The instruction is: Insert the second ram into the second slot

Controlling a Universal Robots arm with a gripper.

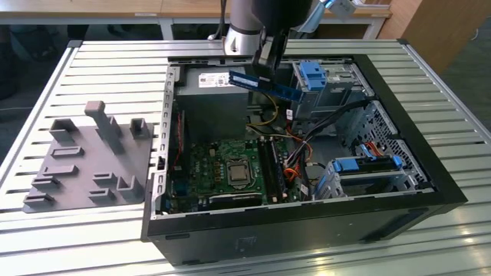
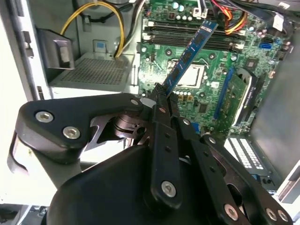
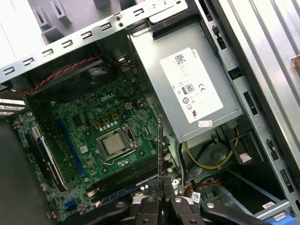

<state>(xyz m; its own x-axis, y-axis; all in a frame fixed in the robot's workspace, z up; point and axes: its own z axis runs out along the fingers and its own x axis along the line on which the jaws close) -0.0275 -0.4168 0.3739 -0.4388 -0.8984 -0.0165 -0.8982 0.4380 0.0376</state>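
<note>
Slatted metal desk [image 1: 92, 57] carries an open PC case [image 1: 307, 233] on its side, w/ a grey fixture block [image 1: 84, 167] at the exterior view's left. Gripper [image 1: 263, 66] hangs over the case, closed on the second ram [image 1: 265, 85], pinching its long upper edge approx. mid-length as the exterior view shows it. Stick is in the air over the gap between the power supply [image 1: 215, 98] and the drive bay, near the light-blue drive-bay latch [image 1: 314, 75], and it sits tilted, not level. It's well apart from the ram slots [image 1: 274, 167], which run alongside the CPU socket [image 1: 234, 171] on the green motherboard [image 1: 207, 167]. So it's not inserted and not touching the board.

In the first wrist view the stick shows edge-on as a thin dark line. A blue strip [image 3: 125, 190] lies in the slot bank close to the gripper, prob. a stick already seated, tho I can't be sure. Which slot counts as second I can't tell for certain either.

To do this step well, IMO:
- Get the stick's long edge parallel w/ the target slot and level before contact, w/ the notch matched to the slot key.
- Keep clear of the yellow cables [image 2: 93, 18] and the orange leads near the slot ends.
- Slot end clips should be open; too small to check here.
- Press straight and even on both ends, no twist, since a thin board like this prob. flexes easily.
</note>
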